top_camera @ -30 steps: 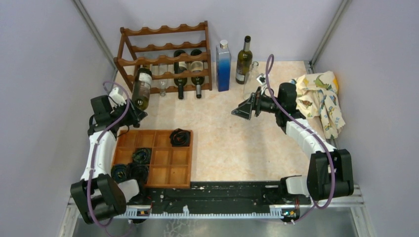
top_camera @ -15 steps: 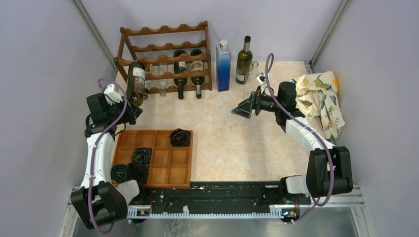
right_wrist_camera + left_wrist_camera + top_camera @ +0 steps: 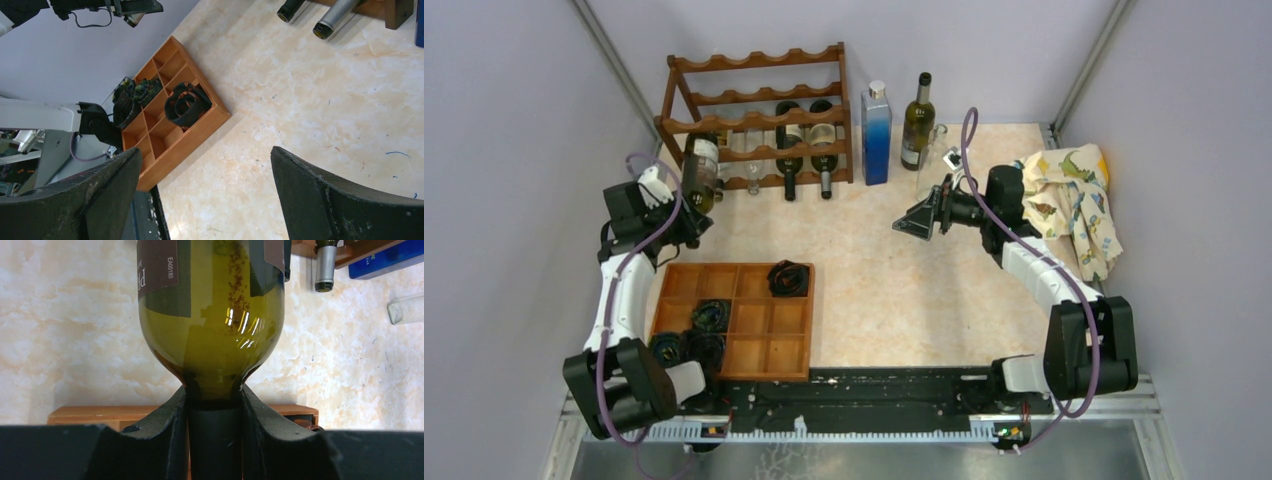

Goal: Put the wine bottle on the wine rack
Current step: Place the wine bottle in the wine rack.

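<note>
An olive-green wine bottle (image 3: 699, 170) with a dark label is held by its neck in my left gripper (image 3: 685, 222), its base pointing at the left end of the wine rack (image 3: 759, 92). In the left wrist view my fingers (image 3: 175, 425) clamp the dark-capped neck, with the bottle (image 3: 215, 315) filling the view above the left gripper (image 3: 215, 396). The dark reddish-brown rack holds two dark bottles (image 3: 806, 142) and two clear ones. My right gripper (image 3: 917, 224) is open and empty over the mid table, as the right wrist view (image 3: 205, 152) shows.
A blue bottle (image 3: 876, 122), a standing green bottle (image 3: 918, 122) and a clear glass (image 3: 932, 150) are right of the rack. A wooden compartment tray (image 3: 769, 350) with black coils lies front left. A patterned cloth (image 3: 1076, 198) lies at the right wall.
My left arm carried the bottle back and left, closer to the rack's left end, and stood it more upright. The right arm has not moved.
</note>
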